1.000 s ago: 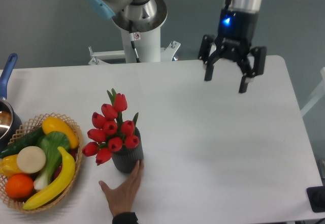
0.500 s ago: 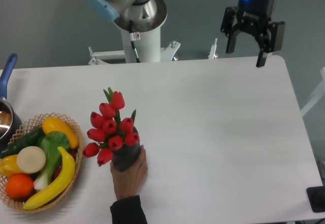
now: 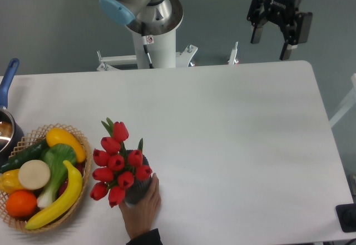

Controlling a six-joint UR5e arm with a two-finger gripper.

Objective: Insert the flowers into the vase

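The flowers [image 3: 115,163], a bunch of red closed tulips with green leaves, stand in the vase [image 3: 137,192], a small dark grey ribbed cylinder near the table's front left. The blooms hide most of the vase. A person's hand [image 3: 142,207] grips the vase from the front. My gripper [image 3: 272,44] is open and empty, raised high above the table's far right edge, far from the flowers.
A woven basket [image 3: 82,146] of fruit and vegetables sits at the front left, close beside the flowers. A pot with a blue handle [image 3: 8,78] is at the left edge. The robot base [image 3: 153,31] stands behind the table. A dark object [image 3: 347,217] is at the lower right.
The hand has closed on the vase and slid it with the flowers toward the front left. My gripper has moved level back to the right, staying open.
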